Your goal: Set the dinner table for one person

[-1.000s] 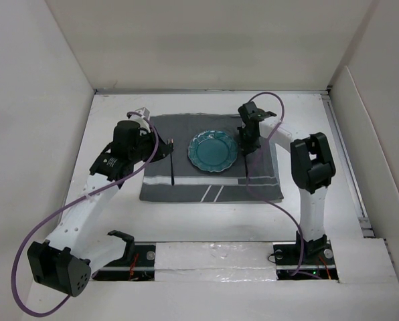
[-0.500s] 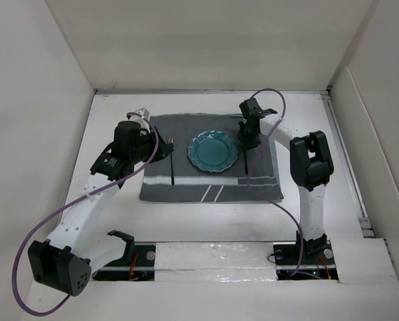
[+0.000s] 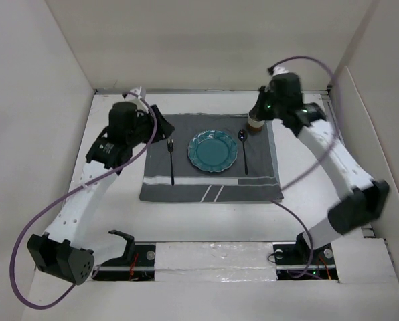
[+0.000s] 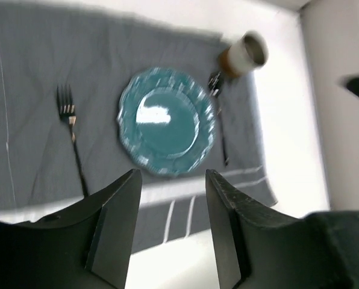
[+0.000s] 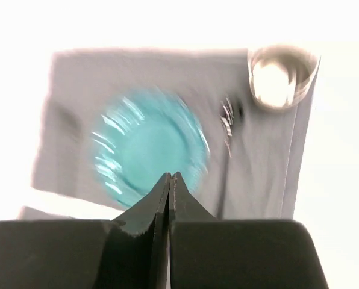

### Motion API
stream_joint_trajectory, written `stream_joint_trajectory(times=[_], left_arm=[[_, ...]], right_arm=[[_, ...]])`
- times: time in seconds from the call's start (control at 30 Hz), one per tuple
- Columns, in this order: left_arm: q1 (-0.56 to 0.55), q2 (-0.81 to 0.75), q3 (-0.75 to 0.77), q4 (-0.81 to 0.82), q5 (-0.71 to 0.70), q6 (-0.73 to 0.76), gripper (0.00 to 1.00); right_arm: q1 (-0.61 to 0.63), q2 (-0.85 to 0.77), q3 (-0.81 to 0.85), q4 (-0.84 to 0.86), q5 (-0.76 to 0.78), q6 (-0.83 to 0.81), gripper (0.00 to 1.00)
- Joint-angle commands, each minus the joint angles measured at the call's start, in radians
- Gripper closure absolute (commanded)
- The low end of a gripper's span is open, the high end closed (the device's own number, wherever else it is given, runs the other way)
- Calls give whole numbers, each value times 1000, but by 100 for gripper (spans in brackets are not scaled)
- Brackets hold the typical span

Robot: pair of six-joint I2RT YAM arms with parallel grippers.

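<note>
We see a lab test booth: plain white boards wall in the dinner table, and a left arm and right arm trailing purple cables are bolted at its near edge.

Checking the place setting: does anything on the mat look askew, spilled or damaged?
Nothing stands out. The plate sits centred on the mat, with the fork left and the spoon right, roughly parallel. The cup stands upright at the mat's far right corner. No spills show.

plate: teal | mat: dark grey, white stripes | fork: black
</note>
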Motion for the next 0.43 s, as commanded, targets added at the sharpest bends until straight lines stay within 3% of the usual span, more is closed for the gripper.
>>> stream_joint_trajectory(times=[0.0,0.07,0.1,0.13,0.17,0.23,0.27,0.37,0.4], left_arm=[[-2,18,234,60,-28,7,56],[-2,31,324,44,-92,4,54],[-2,28,391,40,-123,2,53],[-2,9,418,40,-160,1,52],[-2,-11,428,47,-258,2,47],[-2,-85,409,75,-338,1,42],[-2,-115,386,113,-402,2,39],[-2,-197,269,162,-442,10,37],[-2,-202,243,152,-441,2,32]], right_arm=[[0,-312,-63,173,50,11,100],[-29,-525,-138,310,123,33,100],[-38,-588,-208,345,163,45,92],[-49,-690,-236,389,199,71,76],[-64,-728,-256,394,252,79,69],[-118,-774,-295,378,274,77,59],[-137,-788,-304,364,265,77,48],[-157,-750,-313,275,271,73,41],[-157,-742,-316,263,260,74,39]])
